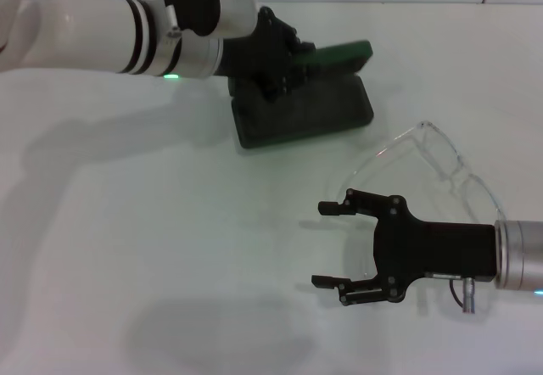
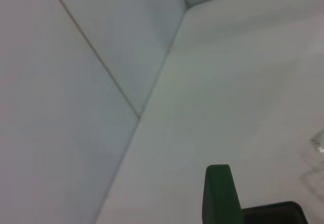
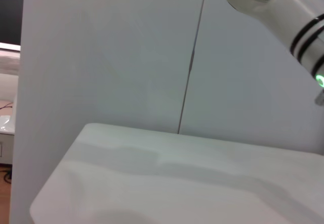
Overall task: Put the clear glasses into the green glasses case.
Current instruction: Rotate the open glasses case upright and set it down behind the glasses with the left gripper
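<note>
The green glasses case (image 1: pixel 305 114) lies open at the back of the white table, its lid (image 1: pixel 344 54) raised. My left gripper (image 1: pixel 276 53) sits at the lid's left end and looks shut on it. The left wrist view shows the lid (image 2: pixel 218 193) edge-on above the dark base (image 2: pixel 276 214). The clear glasses (image 1: pixel 443 165) lie on the table right of centre, their arms reaching toward my right gripper (image 1: pixel 327 244). That gripper hovers open just in front of them, with nothing held between its fingers. Its body hides part of the glasses.
The white table (image 1: pixel 153 248) stretches wide to the left and front. A pale panelled wall (image 3: pixel 126 57) stands behind it. The left arm (image 3: pixel 278 6) shows at the upper edge of the right wrist view, above the table's far edge (image 3: pixel 86 127).
</note>
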{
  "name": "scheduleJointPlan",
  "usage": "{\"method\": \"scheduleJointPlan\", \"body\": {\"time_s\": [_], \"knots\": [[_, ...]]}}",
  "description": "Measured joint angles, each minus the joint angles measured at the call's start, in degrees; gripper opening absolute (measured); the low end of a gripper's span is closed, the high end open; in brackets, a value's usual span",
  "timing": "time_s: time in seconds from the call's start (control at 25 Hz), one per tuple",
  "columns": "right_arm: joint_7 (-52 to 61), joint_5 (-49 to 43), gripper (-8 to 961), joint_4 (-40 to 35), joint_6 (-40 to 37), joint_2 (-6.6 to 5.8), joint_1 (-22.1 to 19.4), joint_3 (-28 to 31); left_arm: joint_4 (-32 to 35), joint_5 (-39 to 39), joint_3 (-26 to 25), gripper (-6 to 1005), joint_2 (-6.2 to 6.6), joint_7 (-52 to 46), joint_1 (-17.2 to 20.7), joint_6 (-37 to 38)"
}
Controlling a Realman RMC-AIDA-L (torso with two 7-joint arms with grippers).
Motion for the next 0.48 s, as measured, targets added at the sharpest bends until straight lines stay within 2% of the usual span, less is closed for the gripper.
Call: {"method": "scheduleJointPlan", "body": {"time_s": [0.28, 0.48], "knots": [[0.0, 0.0, 827, 0.3, 0.8, -0.08, 0.0, 0.0, 1.1, 0.1, 0.1, 279, 0.12, -2.7, 0.4, 8.4], [-0.1, 0.0, 827, 0.4, 0.8, -0.1, 0.0, -0.1, 1.3, 2.1, 0.1, 285, -0.08, -3.1, 0.0, 9.8]]}}
